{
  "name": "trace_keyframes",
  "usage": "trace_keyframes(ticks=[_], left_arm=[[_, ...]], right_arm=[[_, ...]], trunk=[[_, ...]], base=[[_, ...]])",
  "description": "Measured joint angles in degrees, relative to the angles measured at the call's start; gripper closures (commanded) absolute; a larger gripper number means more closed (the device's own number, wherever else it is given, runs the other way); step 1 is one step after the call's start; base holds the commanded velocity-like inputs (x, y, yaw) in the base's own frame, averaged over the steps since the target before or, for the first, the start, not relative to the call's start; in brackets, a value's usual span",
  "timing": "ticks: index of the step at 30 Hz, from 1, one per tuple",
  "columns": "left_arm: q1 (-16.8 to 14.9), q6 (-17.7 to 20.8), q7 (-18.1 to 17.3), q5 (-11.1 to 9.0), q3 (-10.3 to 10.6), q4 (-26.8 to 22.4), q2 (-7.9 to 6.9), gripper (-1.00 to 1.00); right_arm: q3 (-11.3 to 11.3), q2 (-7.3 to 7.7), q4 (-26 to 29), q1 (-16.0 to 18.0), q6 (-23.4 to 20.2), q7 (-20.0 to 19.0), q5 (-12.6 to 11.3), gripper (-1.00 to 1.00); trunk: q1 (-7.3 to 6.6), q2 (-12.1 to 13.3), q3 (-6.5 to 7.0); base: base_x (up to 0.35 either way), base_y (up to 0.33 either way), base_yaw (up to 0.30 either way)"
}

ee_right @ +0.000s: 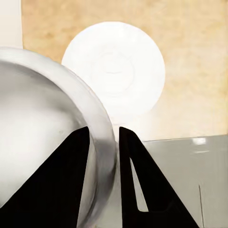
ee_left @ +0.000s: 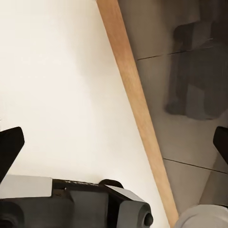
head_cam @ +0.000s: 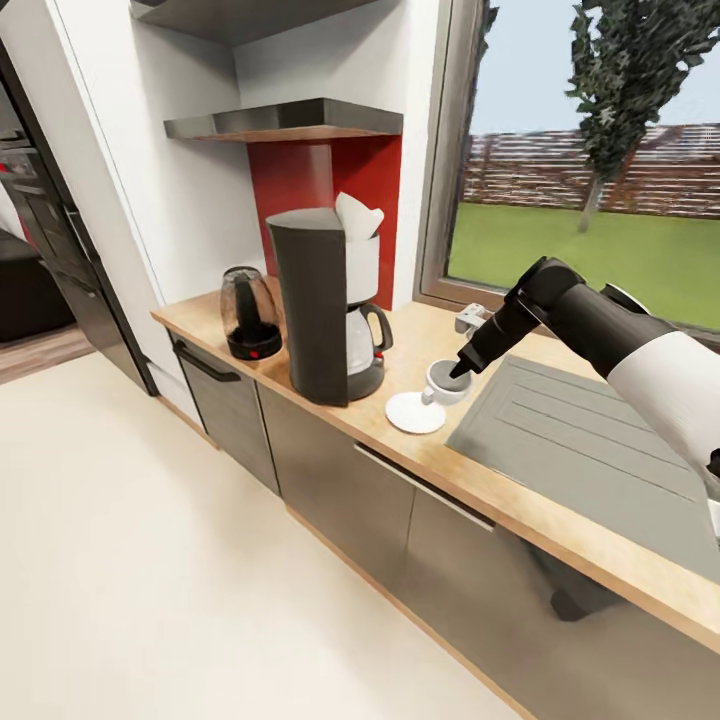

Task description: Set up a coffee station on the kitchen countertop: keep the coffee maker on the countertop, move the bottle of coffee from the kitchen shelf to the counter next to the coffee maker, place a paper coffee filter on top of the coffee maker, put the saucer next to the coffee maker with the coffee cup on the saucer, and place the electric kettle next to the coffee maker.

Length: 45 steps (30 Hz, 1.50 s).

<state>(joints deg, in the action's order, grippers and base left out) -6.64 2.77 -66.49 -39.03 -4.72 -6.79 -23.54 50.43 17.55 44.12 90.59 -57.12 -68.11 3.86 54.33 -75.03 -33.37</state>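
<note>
Bare surface (head_cam: 520, 520) lies near right of the saucer (head_cam: 413, 413); the coffee maker (head_cam: 325, 300) blocks its left.

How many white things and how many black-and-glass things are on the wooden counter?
White things: 3 – the saucer, the coffee cup held over its edge by the right gripper, the paper coffee filter on top of the coffee maker.
Dark machines with glass: 2 – the coffee maker, the electric kettle.
Total: 5
</note>
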Motion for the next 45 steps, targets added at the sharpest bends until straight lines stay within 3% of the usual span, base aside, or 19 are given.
trace_keyframes(ticks=[10, 17, 45], left_arm=[[0.0, -0.03, 0.0, 0.0, 0.0, 0.0, -0.11, -1.0], [-0.01, -0.03, 0.0, 0.0, 0.01, 0.0, -0.11, -1.0], [0.0, -0.03, 0.01, 0.0, -0.02, 0.0, -0.11, -1.0]], right_arm=[[0.07, 0.0, 0.01, -0.1, 0.02, 0.03, -0.04, 1.0], [0.19, -0.75, -0.07, -2.45, 0.05, 0.14, -1.81, 1.0], [0.31, -1.24, -0.21, -3.63, 0.12, 0.4, -1.61, 1.0]], trunk=[[0.0, 0.0, 0.0], [0.01, 0.0, 0.0], [0.0, 0.0, 0.0]], base=[[0.094, 0.121, 0.0], [0.05, 0.048, 0.0], [0.037, 0.001, 0.0]])
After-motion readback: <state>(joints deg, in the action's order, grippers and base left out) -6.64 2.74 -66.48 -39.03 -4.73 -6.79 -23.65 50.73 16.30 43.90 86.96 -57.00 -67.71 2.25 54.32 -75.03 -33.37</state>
